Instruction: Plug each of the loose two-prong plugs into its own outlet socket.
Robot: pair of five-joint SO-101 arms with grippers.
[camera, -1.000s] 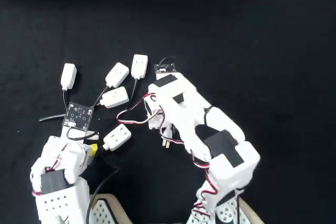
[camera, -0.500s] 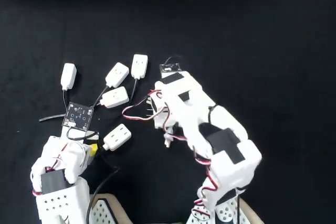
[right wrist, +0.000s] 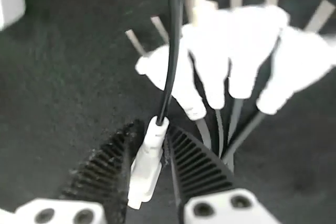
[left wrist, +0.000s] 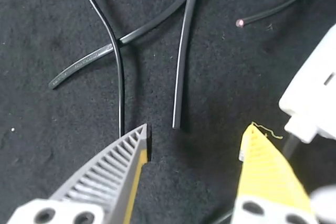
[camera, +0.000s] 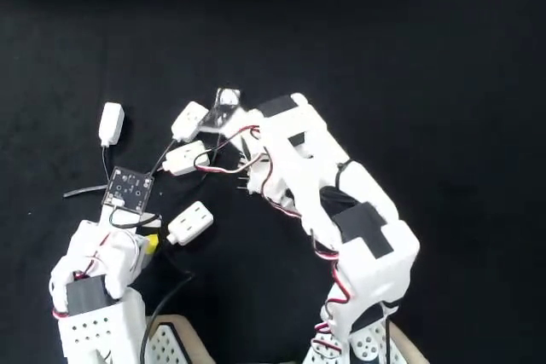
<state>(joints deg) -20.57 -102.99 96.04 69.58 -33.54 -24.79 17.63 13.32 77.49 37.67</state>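
The right gripper (right wrist: 152, 132) is squeezed tight on a small white plug (right wrist: 144, 174). The plug's black cord (right wrist: 171, 51) runs out past the tips. Just beyond it is a bunch of other white plugs (right wrist: 231, 38), with their thin metal prongs (right wrist: 137, 42) pointing away. From above, this gripper sits to the right of the far group of white sockets (camera: 189, 120) on the black worktop (camera: 426, 83). Its camera mount covers part of one of them, so I cannot tell if any prongs line up with the holes.

I think the plug is light and hard, and its smooth plastic could slip or twist in the grip. The prongs may bend if pushed in crooked. The cord is bendy and will tug. The fat white body is the best place to hold.

The left gripper (left wrist: 197, 135) is partly open and holds nothing. It is low over some loose black cords (left wrist: 181, 51), with one white socket (left wrist: 315, 87) just beside its yellow jaw.
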